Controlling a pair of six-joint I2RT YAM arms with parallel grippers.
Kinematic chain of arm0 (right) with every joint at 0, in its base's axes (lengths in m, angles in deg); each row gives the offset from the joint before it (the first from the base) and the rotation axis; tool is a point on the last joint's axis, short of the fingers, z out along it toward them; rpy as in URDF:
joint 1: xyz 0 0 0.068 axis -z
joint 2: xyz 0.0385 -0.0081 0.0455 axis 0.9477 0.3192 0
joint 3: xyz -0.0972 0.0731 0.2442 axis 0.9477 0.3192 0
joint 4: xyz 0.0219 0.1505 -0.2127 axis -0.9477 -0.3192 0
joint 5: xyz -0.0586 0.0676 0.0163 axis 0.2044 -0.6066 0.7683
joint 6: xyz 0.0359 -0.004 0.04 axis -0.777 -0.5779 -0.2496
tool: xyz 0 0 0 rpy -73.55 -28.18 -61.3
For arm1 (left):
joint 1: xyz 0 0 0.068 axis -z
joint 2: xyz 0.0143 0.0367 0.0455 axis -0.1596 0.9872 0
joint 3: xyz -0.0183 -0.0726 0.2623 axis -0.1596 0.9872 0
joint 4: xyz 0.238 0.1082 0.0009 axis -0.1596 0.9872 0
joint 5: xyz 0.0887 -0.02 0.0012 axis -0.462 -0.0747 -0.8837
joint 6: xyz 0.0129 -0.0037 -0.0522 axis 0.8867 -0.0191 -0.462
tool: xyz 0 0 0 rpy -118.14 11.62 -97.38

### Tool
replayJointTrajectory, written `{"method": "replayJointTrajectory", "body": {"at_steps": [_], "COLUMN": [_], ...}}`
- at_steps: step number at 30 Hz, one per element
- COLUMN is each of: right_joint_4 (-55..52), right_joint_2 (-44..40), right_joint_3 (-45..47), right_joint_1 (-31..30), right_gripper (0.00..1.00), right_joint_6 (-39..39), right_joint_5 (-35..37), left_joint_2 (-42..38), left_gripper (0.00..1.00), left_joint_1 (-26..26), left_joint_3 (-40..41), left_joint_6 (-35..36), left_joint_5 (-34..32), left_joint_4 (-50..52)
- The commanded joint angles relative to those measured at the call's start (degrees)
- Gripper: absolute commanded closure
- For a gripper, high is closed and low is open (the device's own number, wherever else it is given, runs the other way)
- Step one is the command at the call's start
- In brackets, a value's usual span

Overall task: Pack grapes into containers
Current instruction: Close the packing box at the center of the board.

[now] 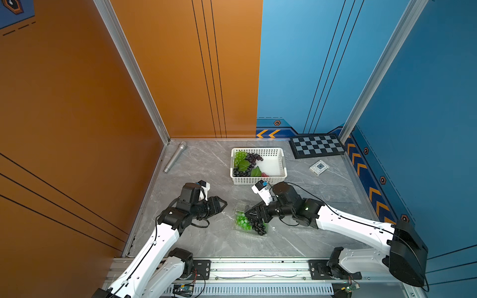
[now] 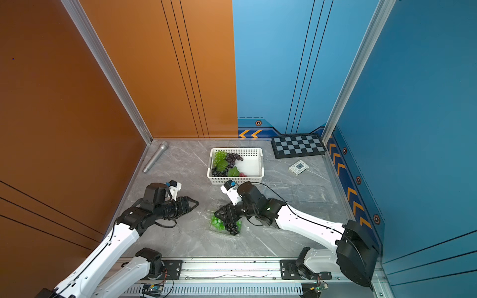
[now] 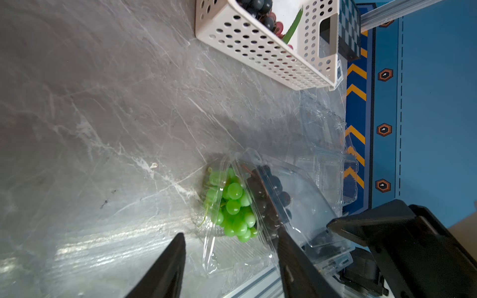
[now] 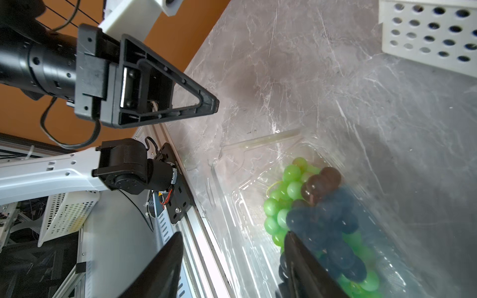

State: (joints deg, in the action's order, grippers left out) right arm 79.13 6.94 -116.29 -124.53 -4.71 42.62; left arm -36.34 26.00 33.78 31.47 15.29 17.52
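Note:
A clear container (image 1: 251, 233) (image 4: 258, 140) lies near the table's front middle. It holds a green bunch of grapes (image 1: 242, 223) (image 3: 235, 206) and a dark bunch (image 1: 259, 228) (image 4: 325, 214). My right gripper (image 1: 249, 214) (image 4: 232, 234) hangs over it, open, one finger beside the dark berries and nothing between the jaws. My left gripper (image 1: 224, 204) (image 3: 231, 233) is open just left of the container and points at it. More grapes (image 1: 245, 163), green, dark and red with leaves, lie in the white basket (image 1: 258, 149) behind.
More clear containers (image 2: 309, 193) (image 3: 330, 154) lie behind the right arm. A silver microphone (image 1: 175, 156) lies at the back left. At the back right are a checkerboard (image 1: 317, 145) and a small square box (image 1: 319, 167). A metal rail (image 1: 258, 268) runs along the front edge.

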Motion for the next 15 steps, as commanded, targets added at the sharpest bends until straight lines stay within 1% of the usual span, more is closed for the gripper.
{"method": "replayJointTrajectory", "body": {"at_steps": [1,4,11,15], "right_joint_4": [-1.50,-1.90,-2.47,-2.46], "right_joint_2": [1.53,3.26,5.63,6.29], "right_joint_3": [-2.41,-3.10,-2.80,-2.32], "right_joint_1": [-1.49,-2.89,-6.49,-7.60], "right_gripper": [0.37,0.38,0.40,0.40], "right_joint_6": [1.11,1.39,1.93,1.35], "right_joint_5": [3.82,5.42,11.04,12.14], "left_joint_2": [-1.16,-1.67,-3.43,-4.67], "left_gripper": [0.43,0.45,0.46,0.46], "left_joint_1": [0.07,0.83,1.88,2.24], "left_joint_3": [0.80,1.51,3.89,4.91], "left_joint_6": [0.11,0.04,-0.79,-1.03], "left_joint_5": [2.76,3.26,2.08,1.74], "left_joint_4": [3.47,4.06,4.64,5.20]}}
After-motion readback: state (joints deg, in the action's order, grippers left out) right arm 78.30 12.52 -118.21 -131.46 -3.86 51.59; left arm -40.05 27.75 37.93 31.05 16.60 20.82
